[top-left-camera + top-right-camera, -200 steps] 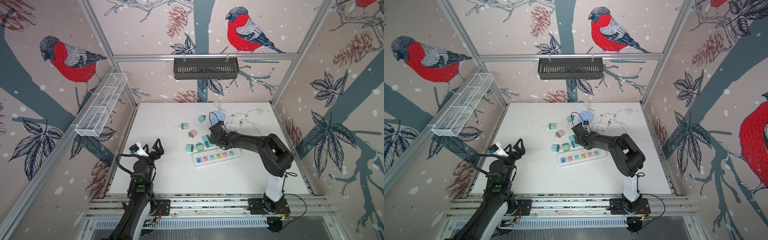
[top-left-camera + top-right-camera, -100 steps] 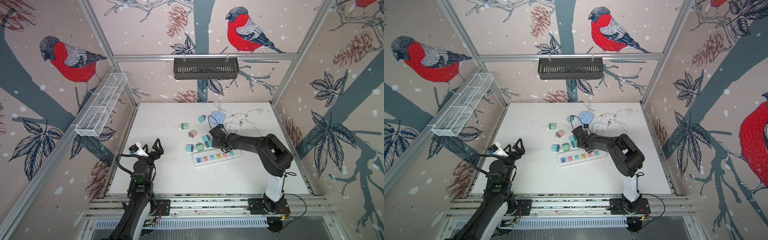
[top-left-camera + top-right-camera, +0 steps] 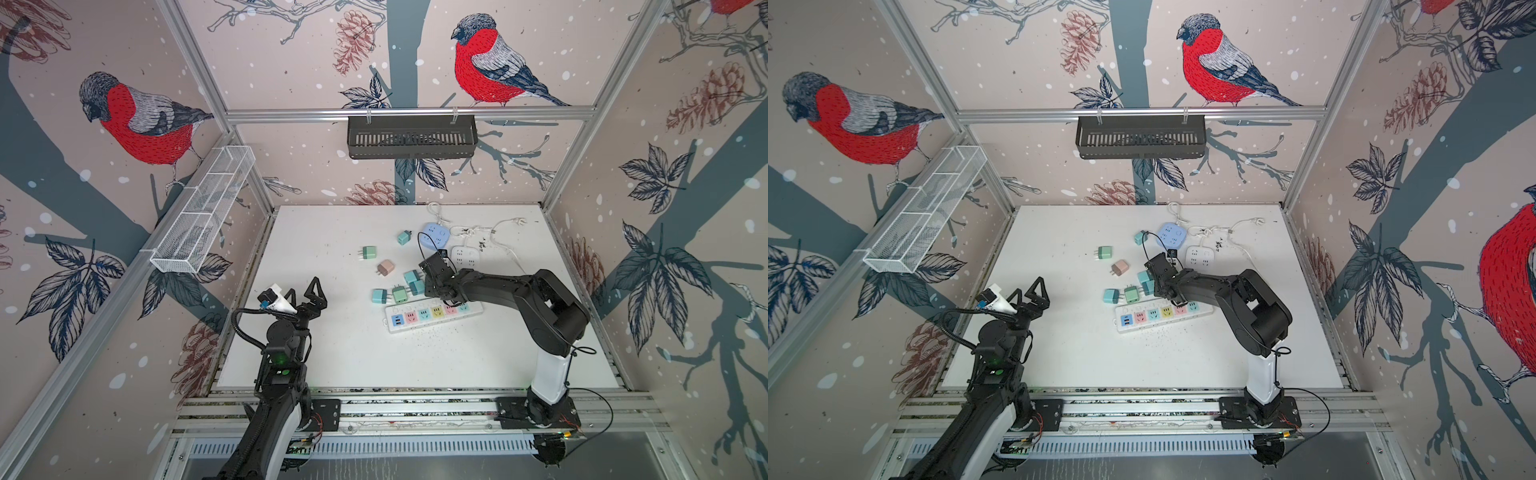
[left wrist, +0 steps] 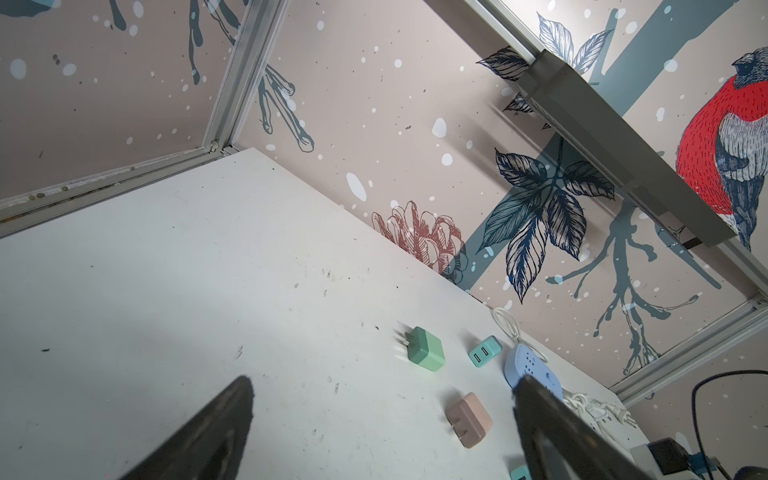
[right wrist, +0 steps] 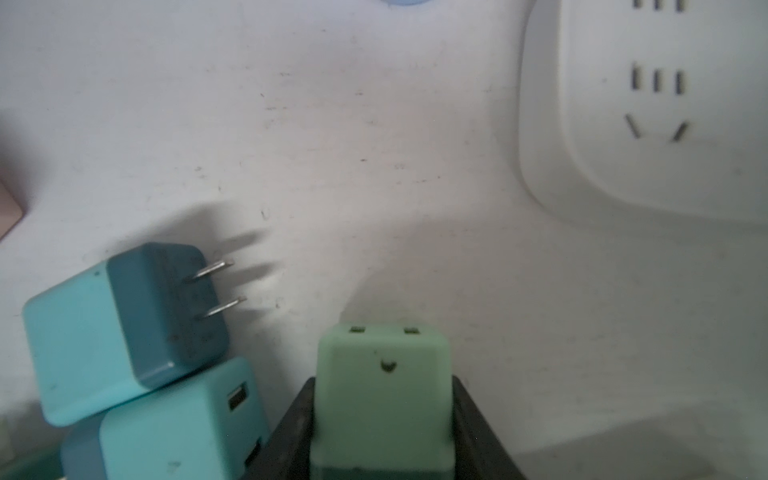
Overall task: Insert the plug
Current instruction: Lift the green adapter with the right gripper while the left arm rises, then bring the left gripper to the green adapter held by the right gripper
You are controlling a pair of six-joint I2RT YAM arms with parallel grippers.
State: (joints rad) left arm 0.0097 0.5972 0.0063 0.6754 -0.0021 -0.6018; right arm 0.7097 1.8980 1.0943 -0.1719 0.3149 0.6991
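The right claw [image 5: 382,388] clamps a green plug [image 5: 380,419] — its small mark is illegible. The left claw [image 4: 384,382] gapes wide — empty.

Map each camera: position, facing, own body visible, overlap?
Top views: high at the front, looking down on the table; left arm and right arm show.
Left wrist: low, facing the far wall; left gripper open.
Right wrist: close over the table; right gripper shut on the green plug.
Shared: pink plug also in a top view.
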